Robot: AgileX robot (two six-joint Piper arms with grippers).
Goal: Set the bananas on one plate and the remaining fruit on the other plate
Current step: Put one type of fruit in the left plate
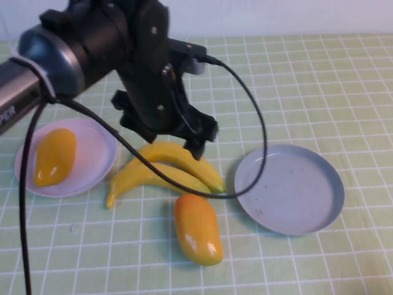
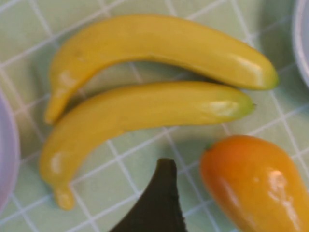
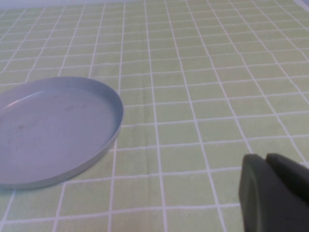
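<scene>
Left gripper (image 1: 184,138) above two curved yellow bananas (image 1: 161,171) at table centre, fingers' state unclear. Right gripper (image 3: 273,193) right of round grey-blue plate (image 3: 58,140), fingers shut.

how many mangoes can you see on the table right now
2: one mango lies on the pink plate; the other mango lies on the mat beside the bananas. None appears hidden.

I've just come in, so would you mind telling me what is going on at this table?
The robot is sorting fruit onto two plates. One mango already lies on the pink plate; the other mango and both bananas are on the mat, and the grey-blue plate is empty. The left claw hovers over the bananas, holding nothing. The right claw hovers beside the grey-blue plate.
</scene>
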